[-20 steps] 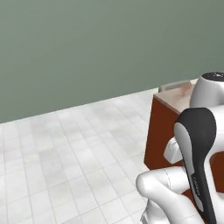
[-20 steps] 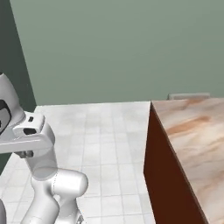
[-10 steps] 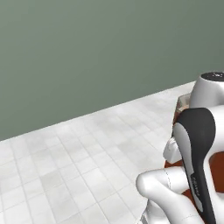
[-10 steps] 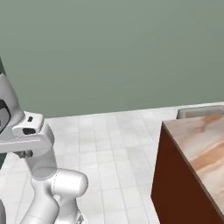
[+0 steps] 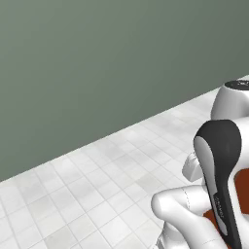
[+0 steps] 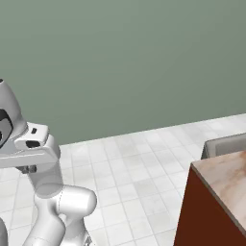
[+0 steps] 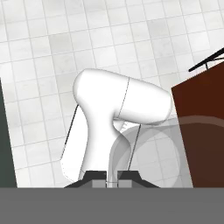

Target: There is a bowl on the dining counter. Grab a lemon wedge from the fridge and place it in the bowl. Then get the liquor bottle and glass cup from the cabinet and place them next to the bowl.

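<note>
In the hand view my gripper (image 7: pixel 112 178) is shut on the thin wall of a clear glass cup (image 7: pixel 151 148). The cup's see-through rim curves up and to the right from the fingertips (image 7: pixel 99 176). Behind the cup lie the tiled floor and the dark brown side of the dining counter (image 7: pixel 202 131) at the right. The counter's marble top (image 6: pixel 228 178) is at the right edge of the right base view. The bowl, lemon wedge and liquor bottle are out of view.
A plain grey-green wall (image 5: pixel 97 63) stands across the back of both base views, above a pale tiled floor (image 6: pixel 139 163). A grey object (image 6: pixel 223 144) stands just behind the counter's far corner. My folded arm (image 5: pixel 219 185) fills the lower right of the left base view.
The whole picture has shifted in both base views, so the base is moving: the counter has slid toward the right edge and more wall and floor show. The arm's pose and grip are unchanged.
</note>
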